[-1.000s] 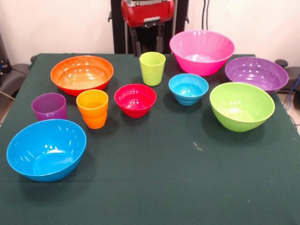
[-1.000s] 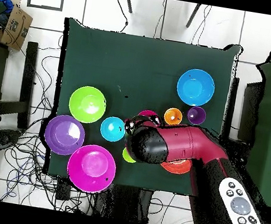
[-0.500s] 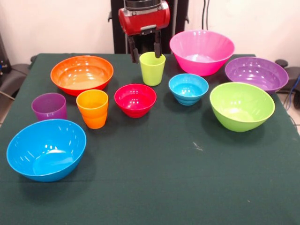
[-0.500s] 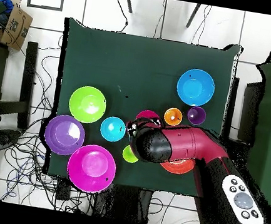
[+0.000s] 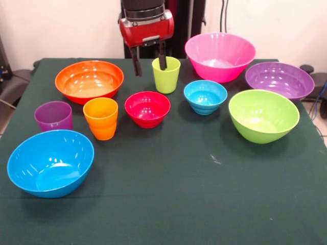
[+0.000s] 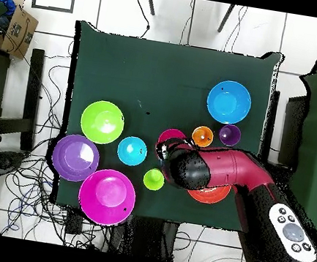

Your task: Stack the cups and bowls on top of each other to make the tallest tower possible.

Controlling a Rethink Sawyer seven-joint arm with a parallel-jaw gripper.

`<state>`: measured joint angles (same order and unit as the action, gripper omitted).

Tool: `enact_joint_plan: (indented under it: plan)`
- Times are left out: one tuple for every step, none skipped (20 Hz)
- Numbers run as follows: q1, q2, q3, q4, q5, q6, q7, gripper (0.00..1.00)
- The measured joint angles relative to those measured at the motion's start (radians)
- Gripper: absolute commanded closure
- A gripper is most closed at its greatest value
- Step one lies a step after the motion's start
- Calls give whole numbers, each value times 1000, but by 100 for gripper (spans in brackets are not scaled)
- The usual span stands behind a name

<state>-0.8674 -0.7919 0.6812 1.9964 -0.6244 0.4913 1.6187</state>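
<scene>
— Gripper (image 5: pixel 149 62)?
— Open, holding nothing; two dark fingers (image 5: pixel 137 65) spread apart, one hanging just left of the lime green cup (image 5: pixel 166 74), the other over the cup's left rim. Hanging between that cup and the large orange bowl (image 5: pixel 89 80).
— And the cups?
— All upright on the green worktop (image 5: pixel 204 194), none stacked. Ridged orange cup (image 5: pixel 100 118) just beside the small red bowl (image 5: pixel 147 108); purple cup (image 5: pixel 53 116) to the orange cup's left, near the large blue bowl (image 5: pixel 50 162).
— Bowls?
— Each separate, open side up. Small light blue bowl (image 5: pixel 205 97) right of the red one. Pink bowl (image 5: pixel 219 56) at the far side, purple bowl (image 5: pixel 279 80) beside it, lime green bowl (image 5: pixel 263 115) in front of the purple.
— From overhead?
— Red arm (image 6: pixel 221 173) lying across the orange bowl, covering most of it; lime green cup showing just beside the arm's dark end.
</scene>
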Motion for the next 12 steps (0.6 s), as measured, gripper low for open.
enact_joint_plan:
  plan:
    - [-1,6,0,-5,-7,0,0,0]
    - [-1,8,0,-7,-9,0,0,0]
    - [-1,11,0,-10,-13,0,0,0]
    - [0,14,1,-13,-17,0,0,0]
    - [0,17,1,-15,-22,0,0,0]
    - [2,17,2,-17,-26,0,0,0]
    - [3,17,2,-18,-31,0,0,0]
    - [5,16,2,-19,-33,0,0,0]
    - [8,13,2,-19,-36,0,0,0]
    - [10,12,2,-19,-38,0,0,0]
    - [13,9,2,-19,-41,0,0,0]
    - [19,3,2,-19,-45,0,0,0]
